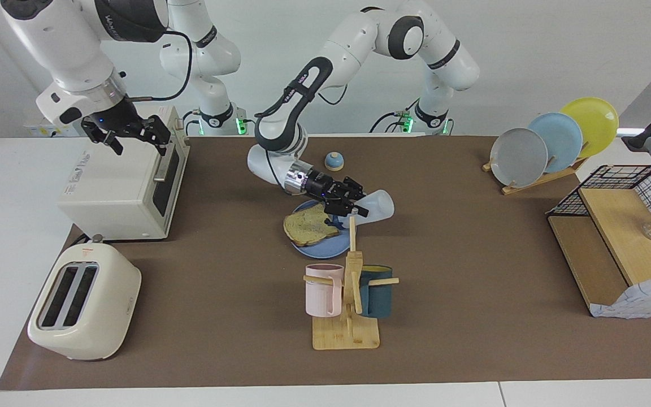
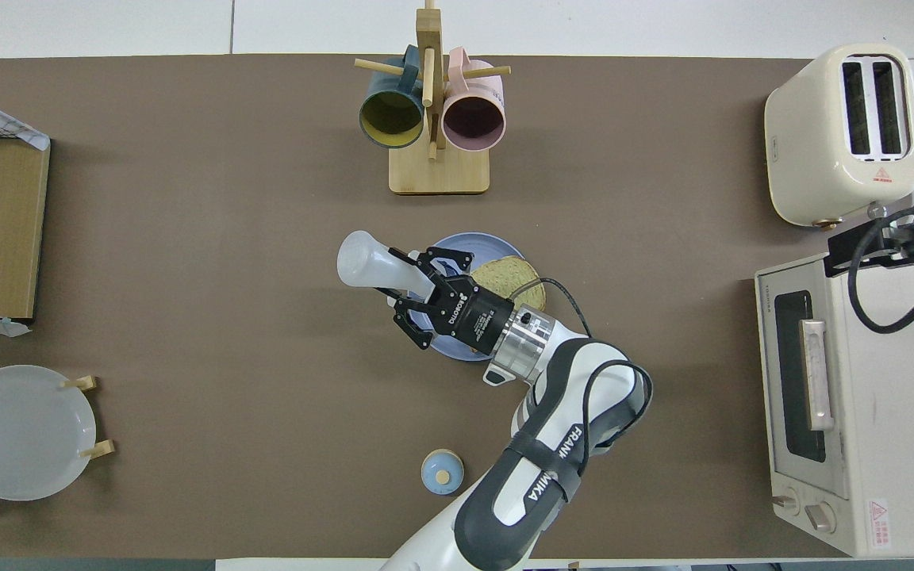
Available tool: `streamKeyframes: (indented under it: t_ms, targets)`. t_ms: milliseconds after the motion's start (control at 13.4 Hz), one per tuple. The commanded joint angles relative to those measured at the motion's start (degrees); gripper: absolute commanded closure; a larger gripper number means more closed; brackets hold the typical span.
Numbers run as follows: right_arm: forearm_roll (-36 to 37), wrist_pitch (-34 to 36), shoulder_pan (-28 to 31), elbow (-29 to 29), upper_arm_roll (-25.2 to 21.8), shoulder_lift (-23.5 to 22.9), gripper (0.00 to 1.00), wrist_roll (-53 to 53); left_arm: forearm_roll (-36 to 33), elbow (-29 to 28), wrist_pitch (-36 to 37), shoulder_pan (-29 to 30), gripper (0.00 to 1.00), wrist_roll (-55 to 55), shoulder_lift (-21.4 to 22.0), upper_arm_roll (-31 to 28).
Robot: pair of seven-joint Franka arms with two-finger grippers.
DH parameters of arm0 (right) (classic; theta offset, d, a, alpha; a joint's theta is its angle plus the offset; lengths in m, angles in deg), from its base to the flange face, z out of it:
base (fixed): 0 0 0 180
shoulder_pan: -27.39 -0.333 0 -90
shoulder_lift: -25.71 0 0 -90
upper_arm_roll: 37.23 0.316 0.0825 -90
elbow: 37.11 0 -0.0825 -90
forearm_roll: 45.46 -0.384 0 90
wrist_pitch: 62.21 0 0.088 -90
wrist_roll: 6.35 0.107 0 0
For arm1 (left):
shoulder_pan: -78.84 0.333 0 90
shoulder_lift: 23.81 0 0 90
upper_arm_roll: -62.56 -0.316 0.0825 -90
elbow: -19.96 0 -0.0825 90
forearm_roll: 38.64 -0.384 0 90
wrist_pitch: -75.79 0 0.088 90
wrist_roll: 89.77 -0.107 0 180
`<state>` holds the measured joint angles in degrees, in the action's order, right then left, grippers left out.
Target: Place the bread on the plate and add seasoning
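The bread lies flat on the blue plate at the middle of the table; both also show in the overhead view, the bread and the plate. My left gripper is shut on the seasoning bottle just above the plate. The bottle is tipped on its side, its base away from the left gripper and its neck toward the bread. Its cap is hidden by the fingers. My right gripper waits open and empty over the toaster oven.
A mug tree with a pink and a dark teal mug stands just farther from the robots than the plate. A blue-domed bell sits nearer to the robots. A cream toaster, a plate rack and a wooden shelf stand at the table's ends.
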<state>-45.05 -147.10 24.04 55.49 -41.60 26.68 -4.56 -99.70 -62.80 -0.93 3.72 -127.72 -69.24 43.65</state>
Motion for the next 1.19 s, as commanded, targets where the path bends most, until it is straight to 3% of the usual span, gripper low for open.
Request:
streamKeyframes:
  t_ms: [0,149,298,596,894,1117]
  targets:
    - [0.1,1.0,0.3,-0.1,0.2,0.4,0.00,-1.1,1.9,-1.5,0.4,-0.9,1.00,0.0,1.6,-0.4]
    - [0.1,1.0,0.3,-0.1,0.2,0.4,0.00,-1.1,4.9,-1.4,-0.5,0.3,1.00,3.3,3.2,-0.5]
    - [-3.6,4.9,-0.3,1.1,0.0,1.7,0.00,-1.0,10.9,-2.2,-3.2,3.9,1.00,6.1,11.3,-0.5]
    - [-4.7,4.9,-0.2,1.4,0.6,1.8,0.00,-1.3,21.1,-3.0,-4.7,8.7,1.00,10.7,19.9,-0.5]
    - [-4.7,4.9,0.1,1.4,0.3,1.8,0.00,-1.3,32.5,-13.2,-19.5,17.2,1.00,16.0,33.9,-0.5]
    - [-4.7,4.9,0.1,1.4,0.4,1.8,0.00,-1.3,39.8,-17.5,-31.3,23.4,1.00,21.6,36.7,-0.5]
